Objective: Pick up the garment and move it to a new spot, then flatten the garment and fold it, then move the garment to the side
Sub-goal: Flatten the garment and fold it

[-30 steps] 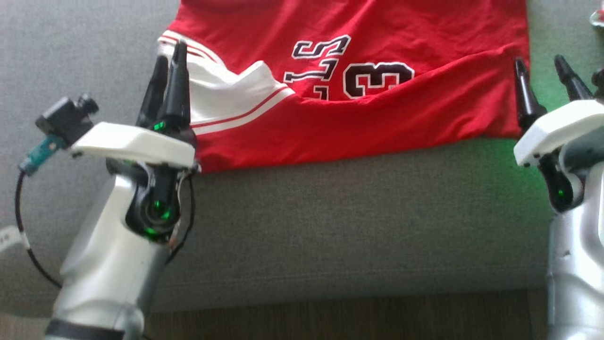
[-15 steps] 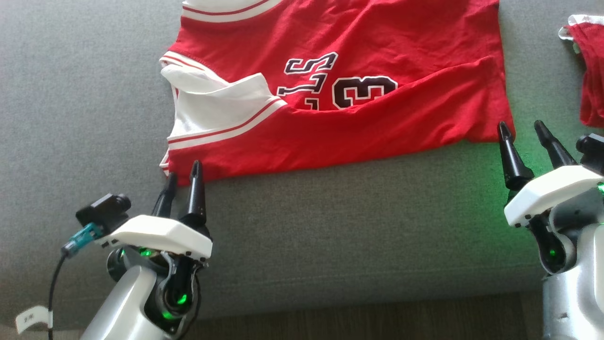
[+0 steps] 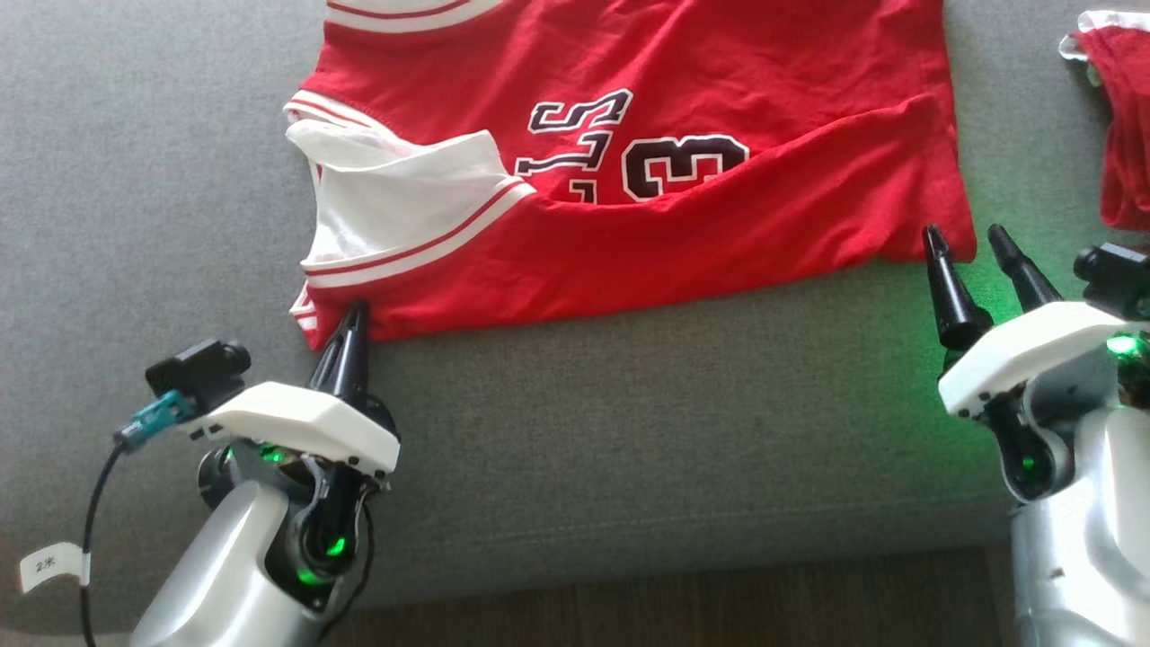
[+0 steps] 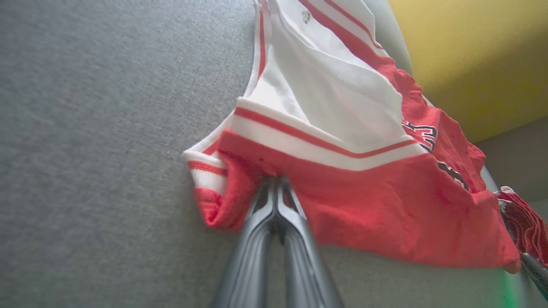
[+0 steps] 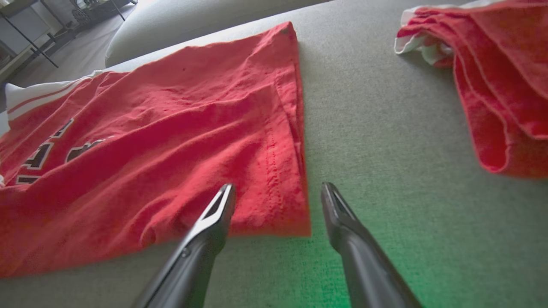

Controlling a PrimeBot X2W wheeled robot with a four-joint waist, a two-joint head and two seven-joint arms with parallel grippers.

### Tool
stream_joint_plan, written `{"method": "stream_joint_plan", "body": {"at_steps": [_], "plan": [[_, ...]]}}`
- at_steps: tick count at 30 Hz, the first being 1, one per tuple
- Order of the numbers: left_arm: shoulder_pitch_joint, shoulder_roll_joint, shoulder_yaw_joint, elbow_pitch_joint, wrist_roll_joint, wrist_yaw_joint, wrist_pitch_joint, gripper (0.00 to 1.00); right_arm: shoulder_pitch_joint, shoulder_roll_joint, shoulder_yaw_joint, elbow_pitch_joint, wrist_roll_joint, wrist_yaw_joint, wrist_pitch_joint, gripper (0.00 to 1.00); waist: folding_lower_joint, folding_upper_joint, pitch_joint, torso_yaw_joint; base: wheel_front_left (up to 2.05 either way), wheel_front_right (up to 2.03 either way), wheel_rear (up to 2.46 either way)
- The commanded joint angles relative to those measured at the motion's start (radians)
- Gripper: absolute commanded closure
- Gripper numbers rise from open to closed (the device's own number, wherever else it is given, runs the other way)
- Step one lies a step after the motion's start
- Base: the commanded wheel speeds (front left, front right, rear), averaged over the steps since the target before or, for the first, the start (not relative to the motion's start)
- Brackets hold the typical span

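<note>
Red jersey on grey sofa, L pincer pinching its near hem.

Bare grey couch is lying open along the near edge of the red jersey and to its left. Right of the jersey, a second red garment is narrowing the passage.
</note>
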Motion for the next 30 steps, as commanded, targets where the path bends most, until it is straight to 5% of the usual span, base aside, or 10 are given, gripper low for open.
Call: {"method": "stream_joint_plan", "body": {"at_steps": [1,4,9,10,11,18,30], "plan": [[0.006,0.028,0.025,-0.026,0.0,-0.004,-0.007,1.0,-0.026,0.0,0.014,-0.015,0.007,0.0,-0.01,0.0,0.0,0.0,-0.003,0.003,0.0,0.0,0.0],[0.014,0.03,0.023,-0.042,0.003,-0.002,-0.01,1.0,-0.045,0.0,0.003,0.039,0.0,0.0,-0.017,0.02,0.0,0.0,-0.01,0.013,0.0,0.0,0.0],[0.018,0.029,0.025,-0.058,0.002,0.002,-0.016,1.0,-0.072,0.0,0.002,0.116,-0.01,0.0,-0.026,0.6,0.0,0.0,-0.012,0.026,0.0,0.0,0.0],[0.018,0.028,0.025,-0.06,0.002,0.001,-0.017,1.0,-0.077,0.0,0.001,0.129,-0.015,0.0,-0.03,0.94,0.0,0.0,-0.013,0.028,0.0,0.0,0.0],[0.018,0.027,0.024,-0.061,0.002,0.0,-0.018,1.0,-0.08,0.0,0.0,0.14,-0.02,0.0,-0.033,1.0,0.0,0.0,-0.013,0.03,0.0,0.0,0.0],[0.044,0.035,0.04,-0.089,-0.005,-0.004,-0.035,1.0,-0.056,0.0,-0.019,0.125,-0.016,0.0,-0.049,1.0,0.0,0.0,-0.027,0.039,0.0,0.0,0.0],[0.219,0.082,0.06,-0.267,-0.033,0.05,-0.026,1.0,0.159,0.0,-0.055,-0.109,0.041,0.0,0.054,1.0,0.0,0.0,-0.076,0.039,0.0,0.0,0.0]]}}
